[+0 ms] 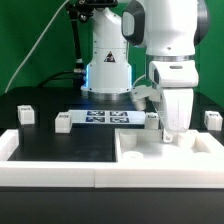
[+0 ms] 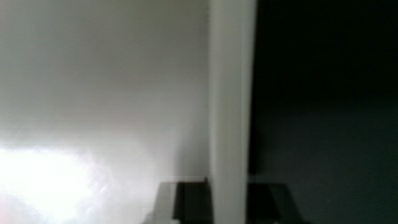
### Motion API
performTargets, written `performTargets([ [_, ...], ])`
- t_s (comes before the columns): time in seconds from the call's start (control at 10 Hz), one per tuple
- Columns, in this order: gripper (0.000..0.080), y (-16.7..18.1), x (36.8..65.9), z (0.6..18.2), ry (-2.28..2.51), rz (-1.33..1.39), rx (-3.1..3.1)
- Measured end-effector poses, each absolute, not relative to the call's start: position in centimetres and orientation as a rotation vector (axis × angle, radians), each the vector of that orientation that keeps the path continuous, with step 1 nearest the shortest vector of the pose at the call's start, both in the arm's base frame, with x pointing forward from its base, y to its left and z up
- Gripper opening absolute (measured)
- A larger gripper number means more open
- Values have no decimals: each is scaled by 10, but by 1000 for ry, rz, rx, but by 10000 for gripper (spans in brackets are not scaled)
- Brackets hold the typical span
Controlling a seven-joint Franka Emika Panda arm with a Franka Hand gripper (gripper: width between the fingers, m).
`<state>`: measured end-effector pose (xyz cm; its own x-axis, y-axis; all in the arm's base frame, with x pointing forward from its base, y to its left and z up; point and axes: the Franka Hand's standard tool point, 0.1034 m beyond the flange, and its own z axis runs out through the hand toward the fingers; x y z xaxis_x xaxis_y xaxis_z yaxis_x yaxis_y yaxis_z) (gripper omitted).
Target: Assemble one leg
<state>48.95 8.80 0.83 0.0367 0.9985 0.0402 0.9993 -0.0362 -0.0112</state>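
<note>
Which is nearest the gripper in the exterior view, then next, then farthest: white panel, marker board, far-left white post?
1. Wide flat white plastic panel, just below the gripper, view's right.
2. Thin flat white marker board, centre.
3. Small white rectangular plastic post, view's far left.

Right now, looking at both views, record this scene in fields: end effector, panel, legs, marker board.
White panel: lying flat on the black table, exterior view's right
End effector: hangs low at the panel's far edge; open or shut unclear
Legs: several small white posts standing apart on the table
Marker board: flat, between two of the legs
</note>
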Motion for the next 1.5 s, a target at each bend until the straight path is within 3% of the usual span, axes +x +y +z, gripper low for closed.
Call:
performTargets([
  [0.3, 58, 87, 489, 8, -2146, -28, -2242],
  [0.5, 375, 87, 489, 8, -2146, -28, -2242],
  [0.6, 375, 87, 489, 8, -2146, -28, -2243],
  [0.7, 556, 87, 489, 8, -2145, -28, -2243],
  [0.8, 619, 87, 489, 8, -2145, -28, -2243],
  [1.2, 648, 86, 489, 8, -2146, -25, -2243],
  [1.5, 649, 91, 484, 39, -2135, -31, -2289],
])
